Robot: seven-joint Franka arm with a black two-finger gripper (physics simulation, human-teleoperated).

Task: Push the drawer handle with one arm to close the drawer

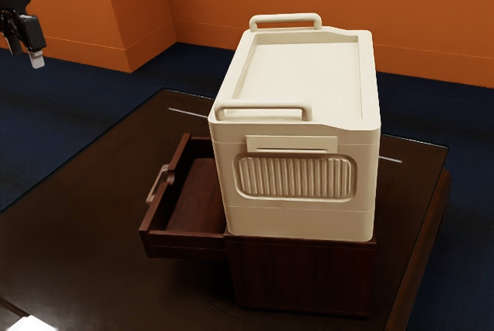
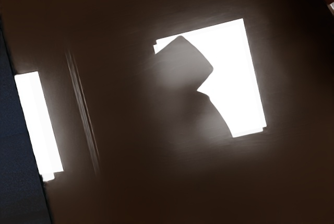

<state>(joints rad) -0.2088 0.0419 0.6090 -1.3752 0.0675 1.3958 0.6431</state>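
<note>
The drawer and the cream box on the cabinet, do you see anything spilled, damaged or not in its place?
No spill or damage that I can see. Only the drawer looks out of place: it stands pulled out from the cabinet. The cream box sits upright on top.

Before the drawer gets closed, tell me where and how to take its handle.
Grip the handle at mid-bar, approaching from the exterior view's left, straight toward the front of the open drawer, one finger above and one below. The bar runs along that front and stands out from it, which should leave the fingertips room.
</note>
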